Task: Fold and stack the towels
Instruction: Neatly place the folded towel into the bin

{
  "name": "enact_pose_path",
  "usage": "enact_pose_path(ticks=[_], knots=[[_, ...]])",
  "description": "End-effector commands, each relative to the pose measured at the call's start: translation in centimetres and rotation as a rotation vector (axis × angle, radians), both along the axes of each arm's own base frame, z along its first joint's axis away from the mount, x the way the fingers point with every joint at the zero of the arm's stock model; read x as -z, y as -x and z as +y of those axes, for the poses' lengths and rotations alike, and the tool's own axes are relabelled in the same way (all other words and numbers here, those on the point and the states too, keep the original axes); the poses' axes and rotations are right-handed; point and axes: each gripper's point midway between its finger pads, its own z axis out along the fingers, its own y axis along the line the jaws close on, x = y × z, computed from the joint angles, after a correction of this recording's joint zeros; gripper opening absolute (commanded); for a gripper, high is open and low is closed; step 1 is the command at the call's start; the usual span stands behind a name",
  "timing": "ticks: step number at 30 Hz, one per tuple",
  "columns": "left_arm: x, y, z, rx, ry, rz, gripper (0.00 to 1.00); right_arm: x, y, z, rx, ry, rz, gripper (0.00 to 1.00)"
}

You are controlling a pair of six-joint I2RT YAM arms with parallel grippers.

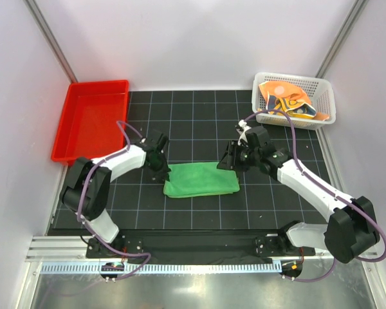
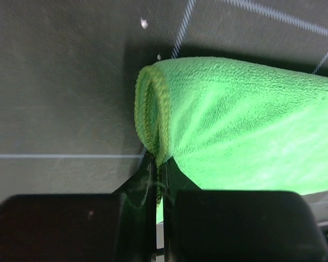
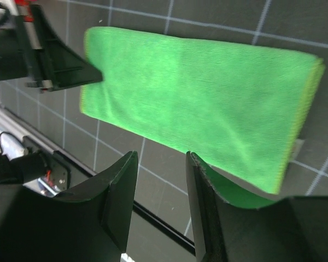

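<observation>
Top view, clock face with 12 at the far wall.

- Red tray [image 1: 90,119]: at 10 o'clock, on the far left corner of the table [image 1: 199,122], long axis running near to far. Well apart from the cloth.
- Left tool [image 1: 162,168]: down at the left short end of the green towel [image 1: 201,179]. In the left wrist view the tool [image 2: 158,164] is pressed closed, with the towel's [image 2: 246,125] folded corner hem pinched between its fingers.
- Green towel: lies flat and folded near the middle of the table. Its long axis runs 9 to 3 o'clock, and the short ends face the two arms. The right end sits slightly farther from the bases than the left. The right wrist view shows the towel [image 3: 197,103] as one smooth rectangle with a stitched hem along its edge.
- Right tool [image 1: 230,158]: just beyond the towel's far right corner, toward 1 o'clock. In the right wrist view the tool [image 3: 161,158] has its fingers parted with a clear gap and nothing gripped between them.
- White basket [image 1: 321,96]: at 2 o'clock, in the far right corner. It holds orange towels [image 1: 284,100], crumpled together, with pale dots and a patterned patch showing.
</observation>
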Motion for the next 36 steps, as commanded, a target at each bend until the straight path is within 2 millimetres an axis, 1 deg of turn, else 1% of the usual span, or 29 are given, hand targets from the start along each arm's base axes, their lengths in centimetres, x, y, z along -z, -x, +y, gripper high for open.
enact_pose_path(ticks=[1,4,5,6,9,10,11,13,14,15,16,17,18,19,20,21,23,24,25,26,28,29,30,31,32,33,34,35,36], knots=[[-1.8,-1.0,2.8,0.043,-0.152,-0.023,0.0,0.3,-0.6,-1.3,0.049,0.061,-0.036,0.48],[-2.9,-1.1,3.7,0.072,-0.194,-0.031,0.0,0.6,-0.6,-1.2,0.054,0.055,-0.037,0.48],[-3.7,-1.5,4.0,0.077,-0.216,-0.043,0.0,0.4,-0.7,-1.2,0.055,0.05,-0.044,0.49],[-4.0,-1.7,4.2,0.082,-0.227,-0.046,0.0,0.4,-0.8,-1.2,0.061,0.05,-0.047,0.49],[-5.7,-2.9,4.4,0.108,-0.259,-0.092,0.0,0.2,-1.3,-1.5,0.078,0.066,-0.063,0.51],[-6.2,-3.3,4.7,0.123,-0.279,-0.105,0.0,0.2,-1.5,-1.6,0.085,0.07,-0.067,0.51],[-7.2,-4.1,5.5,0.115,-0.329,-0.13,0.0,0.2,-1.5,-1.7,0.088,0.077,-0.066,0.53],[-8.1,-4.9,6.5,0.124,-0.397,-0.149,0.0,0.1,-2.0,-2.0,0.108,0.097,-0.075,0.65],[-9.5,-5.9,7.6,0.127,-0.459,-0.179,0.0,0.0,-2.1,-2.2,0.112,0.104,-0.079,0.74],[-10.0,-6.3,8.1,0.131,-0.485,-0.188,0.0,-0.2,-2.2,-2.2,0.12,0.106,-0.081,0.78],[-10.4,-6.7,8.9,0.15,-0.523,-0.184,0.0,-0.3,-2.4,-2.4,0.129,0.112,-0.087,0.87],[-11.0,-7.2,9.3,0.151,-0.542,-0.196,0.0,-0.4,-2.6,-2.5,0.137,0.11,-0.09,0.92],[-12.2,-8.3,9.8,0.143,-0.573,-0.23,0.0,-0.6,-2.8,-2.4,0.141,0.106,-0.096,0.97],[-12.6,-8.8,10.3,0.149,-0.597,-0.234,0.0,-0.7,-3.1,-2.6,0.15,0.11,-0.1,1.0],[-13.6,-9.7,11.5,0.147,-0.639,-0.252,0.0,-0.8,-3.3,-2.6,0.156,0.108,-0.103,1.0],[-14.1,-10.1,12.1,0.149,-0.662,-0.258,0.0,-0.8,-3.5,-2.6,0.159,0.111,-0.103,1.0],[-14.4,-11.1,14.2,0.15,-0.708,-0.239,0.0,-0.8,-3.9,-2.7,0.162,0.114,-0.105,1.0],[-15.2,-11.9,15.1,0.125,-0.733,-0.254,0.0,-0.8,-4.1,-2.6,0.162,0.115,-0.104,1.0],[-15.1,-12.2,16.0,0.122,-0.751,-0.232,0.0,-0.4,-4.1,-2.5,0.155,0.116,-0.095,1.0],[-15.4,-12.6,17.7,0.109,-0.771,-0.219,0.0,-0.4,-4.3,-2.5,0.152,0.119,-0.096,1.0],[-16.5,-13.8,19.2,0.083,-0.792,-0.238,0.0,-0.1,-4.6,-2.6,0.15,0.12,-0.09,1.0],[-16.5,-14.3,20.9,0.066,-0.811,-0.221,0.0,0.1,-4.8,-2.5,0.147,0.122,-0.084,1.0],[-16.9,-14.8,21.7,0.045,-0.818,-0.222,0.0,0.3,-4.9,-2.6,0.145,0.126,-0.082,1.0],[-18.1,-15.5,22.5,0.012,-0.814,-0.243,0.0,0.4,-5.1,-2.6,0.147,0.125,-0.081,1.0],[-17.8,-16.1,23.3,-0.001,-0.822,-0.234,0.0,0.8,-5.2,-2.6,0.145,0.128,-0.072,1.0],[-18.2,-16.5,24.6,-0.023,-0.837,-0.233,0.0,0.9,-5.4,-2.7,0.149,0.131,-0.073,1.0],[-19.1,-17.3,25.2,-0.044,-0.844,-0.258,0.0,1.0,-5.6,-2.9,0.152,0.133,-0.072,1.0],[-18.6,-17.8,25.6,-0.045,-0.848,-0.245,0.0,1.3,-5.7,-2.9,0.153,0.136,-0.065,1.0],[-18.4,-18.0,26.5,-0.055,-0.849,-0.234,0.0,1.5,-5.8,-3.1,0.154,0.136,-0.06,1.0]])
